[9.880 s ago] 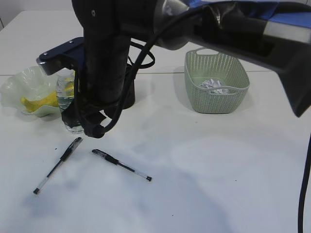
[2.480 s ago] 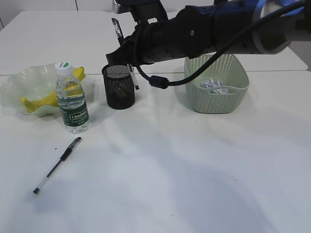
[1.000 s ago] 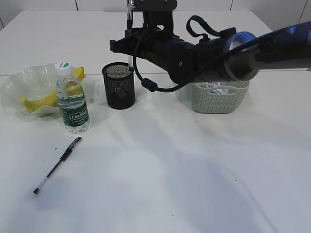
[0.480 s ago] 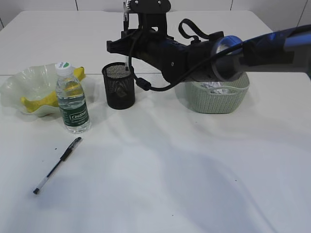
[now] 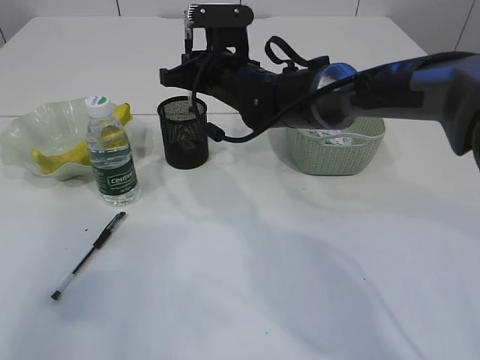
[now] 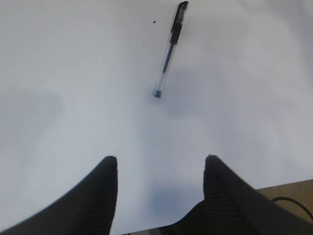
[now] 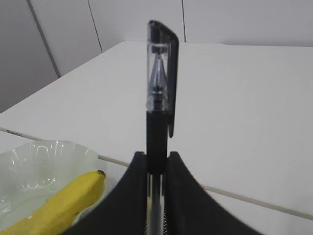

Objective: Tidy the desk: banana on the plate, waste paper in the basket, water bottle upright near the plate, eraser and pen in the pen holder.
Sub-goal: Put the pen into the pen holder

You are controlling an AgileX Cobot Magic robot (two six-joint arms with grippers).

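Our right end effector (image 7: 155, 164) grips a pen (image 7: 159, 98) upright, directly above the pen holder (image 5: 183, 133) at upper centre; left end effector (image 6: 159, 169) hangs open.

bottle (image 5: 111, 160) beside holder (image 5: 184, 132); foreground open

1. The banana (image 5: 66, 155) lies yellow in the pale, wavy-rimmed plate (image 5: 19, 133) at the left.
2. The water bottle (image 5: 111, 154) stands upright just beside the plate, with a green label and a white cap.
3. The black mesh pen holder (image 5: 184, 133) stands right of the bottle.
4. One capped pen (image 7: 159, 98) is held upright, pinched in the right end effector (image 7: 156, 169) above the pen holder.
5. Another pen (image 5: 88, 255) lies slantwise on the surface (image 5: 262, 270).
6. The waste paper (image 5: 330, 133) sits in the green basket (image 5: 337, 161).
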